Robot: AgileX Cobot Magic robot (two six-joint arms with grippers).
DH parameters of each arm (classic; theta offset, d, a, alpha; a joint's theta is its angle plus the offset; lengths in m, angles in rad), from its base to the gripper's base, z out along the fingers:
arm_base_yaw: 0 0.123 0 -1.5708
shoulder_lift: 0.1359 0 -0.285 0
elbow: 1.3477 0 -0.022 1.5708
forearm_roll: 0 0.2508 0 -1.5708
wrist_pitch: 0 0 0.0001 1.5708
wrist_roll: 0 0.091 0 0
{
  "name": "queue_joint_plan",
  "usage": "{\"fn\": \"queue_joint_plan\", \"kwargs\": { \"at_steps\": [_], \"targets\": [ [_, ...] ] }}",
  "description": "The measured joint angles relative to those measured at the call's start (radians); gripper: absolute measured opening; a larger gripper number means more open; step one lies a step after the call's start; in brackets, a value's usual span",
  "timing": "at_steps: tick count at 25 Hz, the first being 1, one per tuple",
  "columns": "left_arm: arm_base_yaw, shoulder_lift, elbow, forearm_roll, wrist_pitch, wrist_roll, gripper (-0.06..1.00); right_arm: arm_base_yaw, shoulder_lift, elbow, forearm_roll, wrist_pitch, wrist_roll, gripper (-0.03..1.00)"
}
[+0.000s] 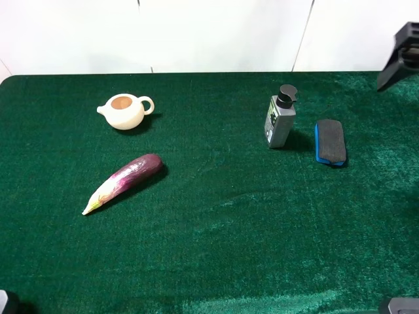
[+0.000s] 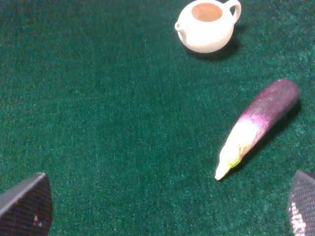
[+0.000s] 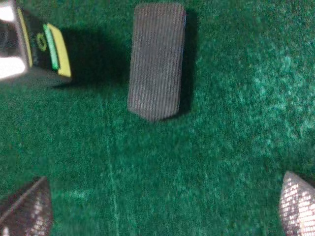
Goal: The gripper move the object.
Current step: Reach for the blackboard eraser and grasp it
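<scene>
The board eraser (image 1: 330, 140) lies flat on the green cloth at the right, dark felt face up with its blue back showing along the edge, just right of the grey pump bottle (image 1: 280, 118). In the right wrist view the eraser (image 3: 156, 61) lies ahead of my right gripper (image 3: 162, 211), which is open and empty, with its fingertips (image 3: 27, 209) spread wide and well short of the eraser. My left gripper (image 2: 165, 209) is open and empty over bare cloth, with the eggplant (image 2: 258, 125) ahead of it to one side.
A cream teapot (image 1: 126, 110) stands at the back left, and the purple eggplant (image 1: 124, 182) lies in front of it. The pump bottle (image 3: 29, 46) stands close beside the eraser. A black fixture (image 1: 399, 55) juts in at the top right. The green table (image 1: 222, 229) ends at a white wall.
</scene>
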Motion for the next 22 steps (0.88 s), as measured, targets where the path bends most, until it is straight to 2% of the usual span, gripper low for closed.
{"fn": "queue_joint_plan", "kwargs": {
  "at_steps": [13, 22],
  "targets": [
    [0.000, 0.000, 0.000, 0.000, 0.000, 0.000, 0.97, 0.000, 0.291, -0.002, 0.000, -0.223, -0.009, 0.69],
    [0.000, 0.000, 0.000, 0.000, 0.000, 0.000, 0.97, 0.000, 0.405, -0.002, 0.000, -0.325, -0.031, 0.69]
  ]
}}
